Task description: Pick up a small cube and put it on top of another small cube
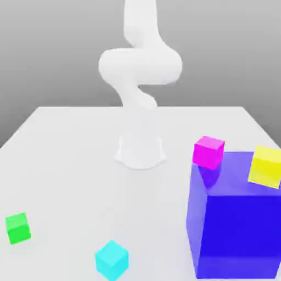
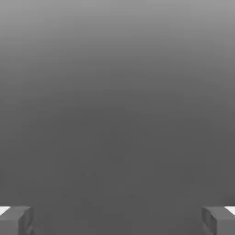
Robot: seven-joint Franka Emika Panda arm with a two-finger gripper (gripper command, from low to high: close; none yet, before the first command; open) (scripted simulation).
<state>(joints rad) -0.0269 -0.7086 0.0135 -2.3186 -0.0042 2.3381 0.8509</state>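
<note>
Gripper (image 2: 117, 220) fingers (image 2: 16, 220) spread wide apart, nothing btwn them; hand view looks onto plain grey.

Cyan cube (image 1: 112, 260) sits on white table (image 1: 71, 164) at near edge, exterior view's left of big blue block (image 1: 236, 219), well apart from arm (image 1: 140, 66), which stands at far-centre. Green cube (image 1: 18, 228) near the exterior view's left edge, apart from cyan.

Magenta cube (image 1: 208, 152) & yellow cube (image 1: 266, 166) on top of blue block. Open tabletop btwn arm base & both small cubes
</note>
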